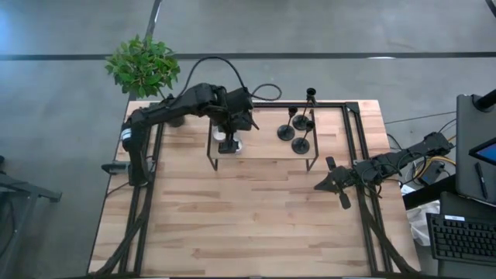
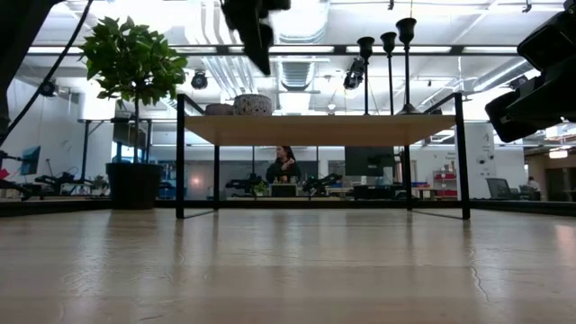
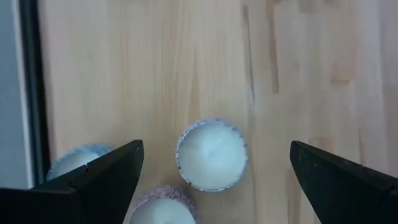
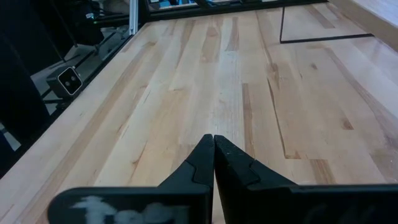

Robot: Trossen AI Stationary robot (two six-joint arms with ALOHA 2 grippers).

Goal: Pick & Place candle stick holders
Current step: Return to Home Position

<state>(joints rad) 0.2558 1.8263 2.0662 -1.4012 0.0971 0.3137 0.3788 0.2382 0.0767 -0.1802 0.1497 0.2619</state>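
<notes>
Three black candle stick holders stand on their round bases at the right end of a small raised wooden shelf; in the low view their thin stems rise above the shelf top. My left gripper hangs open over the shelf's left end, fingers pointing down. In the left wrist view it straddles a round white cup from above without touching it. My right gripper is shut and empty, low over the table near the right edge, away from the holders.
Two more white cups stand beside the first on the shelf's left end. A potted green plant stands at the table's far left corner. The black frame rails run along the table's sides. A person is in the room behind.
</notes>
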